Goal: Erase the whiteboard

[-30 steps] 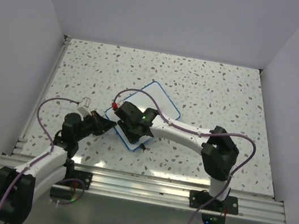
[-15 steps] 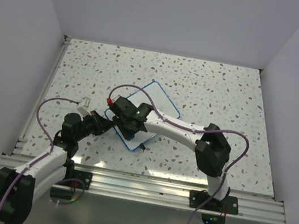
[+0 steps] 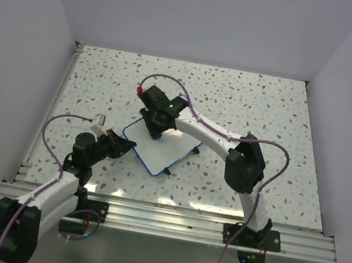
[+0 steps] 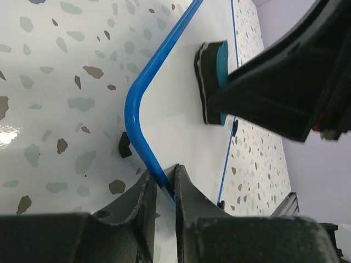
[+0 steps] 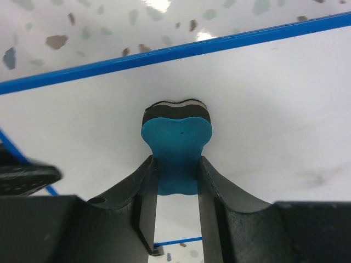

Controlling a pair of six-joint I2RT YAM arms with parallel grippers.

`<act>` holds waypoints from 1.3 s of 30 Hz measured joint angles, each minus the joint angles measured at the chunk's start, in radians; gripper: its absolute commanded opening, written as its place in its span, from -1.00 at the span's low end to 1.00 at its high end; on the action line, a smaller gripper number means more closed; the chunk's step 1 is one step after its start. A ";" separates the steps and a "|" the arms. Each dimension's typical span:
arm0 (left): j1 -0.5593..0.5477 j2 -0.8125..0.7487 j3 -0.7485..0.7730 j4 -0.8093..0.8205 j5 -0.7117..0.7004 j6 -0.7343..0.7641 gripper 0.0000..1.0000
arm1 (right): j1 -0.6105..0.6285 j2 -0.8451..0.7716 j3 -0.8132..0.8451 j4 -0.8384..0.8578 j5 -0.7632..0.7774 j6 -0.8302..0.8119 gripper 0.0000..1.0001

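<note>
The whiteboard (image 3: 166, 150) lies flat and skewed in the middle of the speckled table, white with a thin blue rim. My left gripper (image 3: 126, 145) is shut on its near-left rim (image 4: 143, 137). My right gripper (image 3: 154, 128) is shut on a small blue eraser block (image 5: 176, 141) and presses it on the board's far-left part, close to the rim (image 5: 181, 49). The eraser also shows in the left wrist view (image 4: 211, 82). A faint grey smudge (image 5: 312, 178) remains on the board to the eraser's right.
The speckled table (image 3: 268, 106) is walled by white panels at the back and both sides. A metal rail (image 3: 167, 221) runs along the near edge. Purple cables loop over both arms. Small black tabs (image 3: 166, 172) stick out from the board's edge.
My right gripper has slid the eraser from the board's near part up to its far-left part. The board has stayed in place. My left gripper has stayed on the rim.
</note>
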 measured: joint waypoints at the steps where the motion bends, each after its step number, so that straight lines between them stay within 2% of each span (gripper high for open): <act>1: 0.000 0.002 0.000 0.001 0.000 0.000 -1.00 | -0.015 -0.002 -0.002 0.003 0.000 -0.002 -1.00; 5: 0.000 0.005 0.000 0.007 0.007 0.002 -1.00 | -0.074 -0.035 -0.039 0.023 0.009 -0.010 -1.00; 6: 0.000 0.005 0.000 0.007 0.008 0.002 -0.93 | -0.080 -0.051 -0.058 0.027 0.010 -0.011 -1.00; 8: 0.000 -0.001 0.000 0.004 0.009 0.003 -0.74 | -0.082 -0.090 -0.100 0.034 0.009 -0.014 -1.00; 9: 0.000 -0.010 0.000 0.000 0.010 0.003 -0.52 | -0.079 -0.114 -0.123 0.039 0.009 -0.014 -1.00; 11: -0.001 -0.029 0.000 -0.018 0.010 0.016 -0.38 | -0.074 -0.158 -0.162 0.049 0.009 -0.015 -1.00; 12: -0.002 -0.038 0.000 -0.036 0.009 0.031 -0.21 | -0.073 -0.185 -0.185 0.056 0.009 -0.014 -1.00; 14: -0.005 -0.060 -0.006 -0.084 0.010 0.052 -0.02 | -0.073 -0.231 -0.224 0.069 0.008 -0.014 -1.00; 15: -0.006 -0.070 -0.009 -0.101 0.010 0.060 0.16 | -0.074 -0.251 -0.239 0.074 0.009 -0.014 -1.00; 18: -0.006 -0.088 -0.015 -0.137 0.008 0.074 0.36 | -0.081 -0.294 -0.281 0.098 0.008 -0.014 -1.00; 24: -0.006 -0.101 -0.015 -0.151 0.010 0.074 0.50 | -0.092 -0.327 -0.352 0.129 0.008 -0.014 -1.00; 29: -0.006 -0.193 -0.015 -0.208 0.003 0.074 0.55 | -0.110 -0.337 -0.418 0.149 0.001 -0.013 -1.00; 39: -0.006 -0.391 0.043 -0.466 -0.067 0.074 0.54 | -0.225 -0.435 -0.565 0.182 -0.021 -0.003 -1.00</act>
